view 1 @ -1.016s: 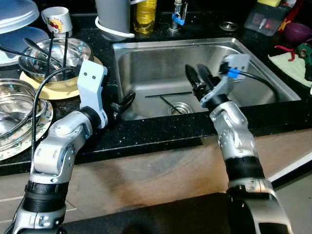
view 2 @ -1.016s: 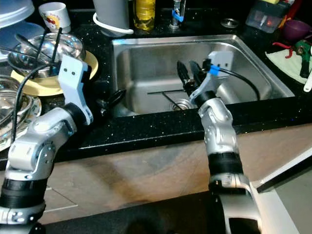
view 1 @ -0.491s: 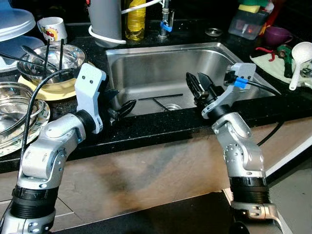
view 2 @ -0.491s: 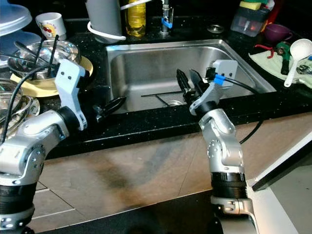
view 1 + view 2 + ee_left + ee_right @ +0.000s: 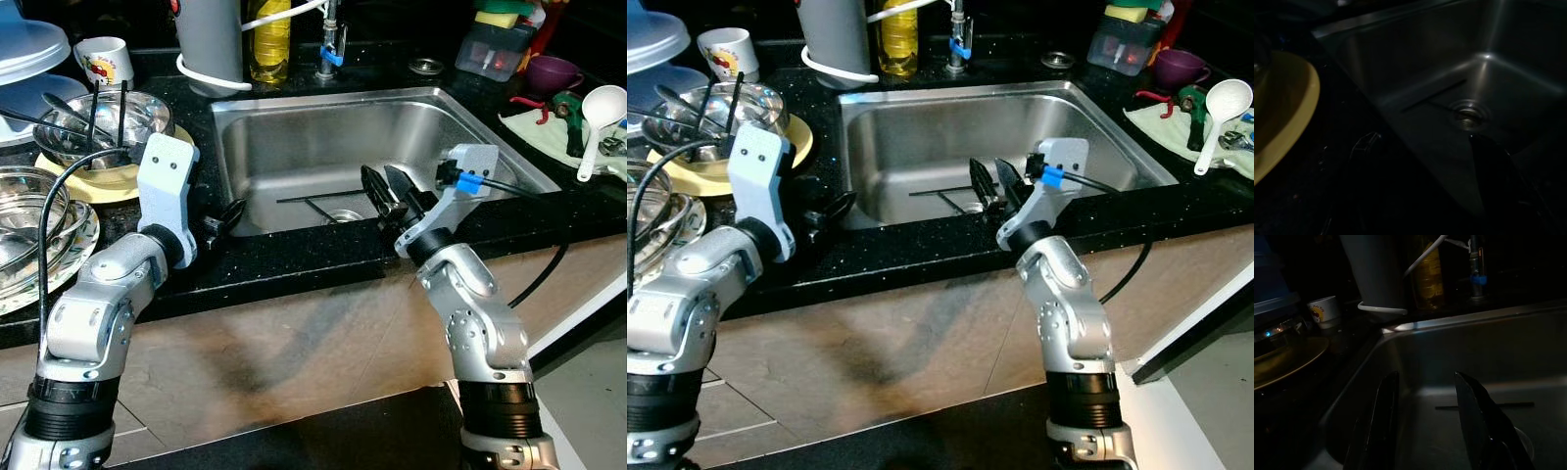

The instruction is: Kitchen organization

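My left gripper (image 5: 223, 217) hovers open over the black counter at the front left corner of the steel sink (image 5: 294, 147); its left wrist view shows the two fingers spread with nothing between them. My right gripper (image 5: 390, 190) is open and empty above the sink's front rim, pointing into the basin. Two thin black sticks (image 5: 313, 197) lie on the sink floor beside the drain (image 5: 343, 215). On the left counter a steel bowl (image 5: 98, 122) holding utensils sits on a yellow plate (image 5: 98, 179), with glass bowls (image 5: 29, 211) nearer me.
A mug (image 5: 103, 61), a grey container (image 5: 208, 34), a yellow bottle (image 5: 266, 39) and the tap (image 5: 328, 44) line the back. On the right counter lie a white ladle (image 5: 598, 108) and a purple cup (image 5: 554, 70). A cable trails from the right wrist.
The camera has pulled back and shifted. Both grippers have drawn back toward the counter's front edge; the right one stays at about the same height over the front rim. Both stay open.
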Controlling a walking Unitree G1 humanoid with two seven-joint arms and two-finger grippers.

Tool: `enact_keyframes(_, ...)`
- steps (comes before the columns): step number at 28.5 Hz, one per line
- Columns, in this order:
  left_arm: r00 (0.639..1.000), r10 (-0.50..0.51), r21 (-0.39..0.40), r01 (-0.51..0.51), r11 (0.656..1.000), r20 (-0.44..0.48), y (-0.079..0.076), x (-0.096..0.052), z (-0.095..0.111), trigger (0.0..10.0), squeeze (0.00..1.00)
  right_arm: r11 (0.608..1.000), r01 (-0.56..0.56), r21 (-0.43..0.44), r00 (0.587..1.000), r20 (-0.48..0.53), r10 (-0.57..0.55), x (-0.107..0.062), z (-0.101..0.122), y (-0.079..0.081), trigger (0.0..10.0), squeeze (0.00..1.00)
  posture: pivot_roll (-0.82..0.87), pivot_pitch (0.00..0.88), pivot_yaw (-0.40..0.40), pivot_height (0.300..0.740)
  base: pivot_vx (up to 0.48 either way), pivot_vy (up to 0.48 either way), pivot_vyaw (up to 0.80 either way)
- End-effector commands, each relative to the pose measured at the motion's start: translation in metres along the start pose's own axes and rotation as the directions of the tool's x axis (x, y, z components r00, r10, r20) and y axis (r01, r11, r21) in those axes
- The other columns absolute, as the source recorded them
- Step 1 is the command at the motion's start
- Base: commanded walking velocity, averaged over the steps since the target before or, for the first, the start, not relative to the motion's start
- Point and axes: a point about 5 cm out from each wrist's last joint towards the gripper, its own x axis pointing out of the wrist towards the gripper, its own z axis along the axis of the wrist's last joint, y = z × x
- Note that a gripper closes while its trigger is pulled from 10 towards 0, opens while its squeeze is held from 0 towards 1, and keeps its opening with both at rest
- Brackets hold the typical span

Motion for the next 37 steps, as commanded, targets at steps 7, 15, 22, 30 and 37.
enact_keyframes(7, 0.992, 0.070, 0.224, -0.046, 0.974, -0.102, 0.006, 0.006, -0.007, 0.0, 0.00, 1.000, 0.004, 0.008, 1.000, -0.017, -0.004, -0.004, -0.003, 0.002, 10.0, 0.00, -0.08, 0.171, -0.041, 0.740, 0.000, 0.000, 0.00)
enact_keyframes(15, 0.983, 0.161, 0.566, -0.087, 0.820, -0.082, 0.023, 0.020, 0.006, 0.0, 0.00, 1.000, 0.009, 0.014, 1.000, -0.018, -0.008, -0.004, -0.001, -0.001, 10.0, 0.00, -0.08, 0.171, -0.042, 0.740, 0.000, 0.000, 0.00)
enact_keyframes(22, 0.976, 0.210, 0.487, -0.153, 0.860, -0.064, 0.027, 0.024, 0.012, 4.5, 0.00, 1.000, 0.019, 0.009, 1.000, -0.014, -0.019, -0.005, 0.002, -0.003, 10.0, 0.00, -0.08, 0.186, -0.035, 0.740, 0.000, 0.000, 0.00)
enact_keyframes(30, 0.997, -0.076, 0.066, 0.077, 0.995, -0.012, 0.014, 0.012, 0.024, 10.0, 0.11, 1.000, 0.023, 0.008, 1.000, -0.012, -0.023, -0.006, 0.005, -0.005, 10.0, 0.00, -0.08, 0.195, -0.039, 0.740, 0.000, 0.000, 0.00)
enact_keyframes(37, 0.987, -0.142, 0.061, 0.147, 0.987, -0.080, 0.026, -0.001, 0.020, 10.0, 1.00, 1.000, 0.013, 0.015, 1.000, -0.018, -0.013, -0.005, 0.003, -0.003, 10.0, 0.00, -0.07, 0.192, -0.043, 0.740, 0.000, 0.000, 0.00)
